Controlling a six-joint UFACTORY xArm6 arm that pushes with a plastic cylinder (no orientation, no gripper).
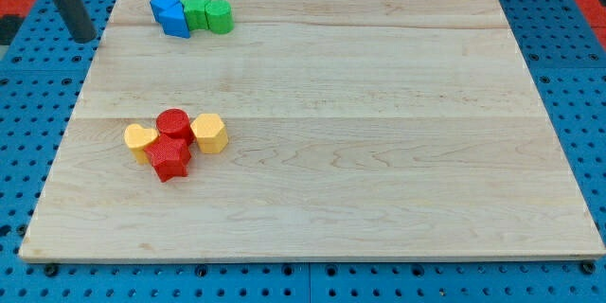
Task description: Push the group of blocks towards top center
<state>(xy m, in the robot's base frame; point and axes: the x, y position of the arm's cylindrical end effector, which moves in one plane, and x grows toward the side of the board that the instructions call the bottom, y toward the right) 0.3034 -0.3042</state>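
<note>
My tip [83, 38] is sitting off the wooden board [379, 151], just past its top left corner, over the blue pegboard [28, 151], well apart from every block. There is no pincer on this rod, so spread or pressed together does not apply; it is just a bare end. Two clusters are lying on the board, and the task does not say which one it means. Near the top left corner a blue block [170, 12], two pieces touching by the look of it, is pressing against a green block [196, 10] and a green cylinder [220, 16], all in a row along the top edge. Toward the left edge, about halfway down, a yellow heart-shaped block [140, 139], a red cylinder [174, 124], a red star-like block [169, 160] and another yellow block [208, 133] are bunching tight together, touching. I judge that the red and yellow bunch is the likelier target, since it is further from the top center. The tip is probably parked outside so nothing gets bumped. To push up and to the view's right it would be needing to come round below and left of the bunch. The blue and green row is standing off to the left of that path, so it is likely not blocking. The rest of the board is bare.
</note>
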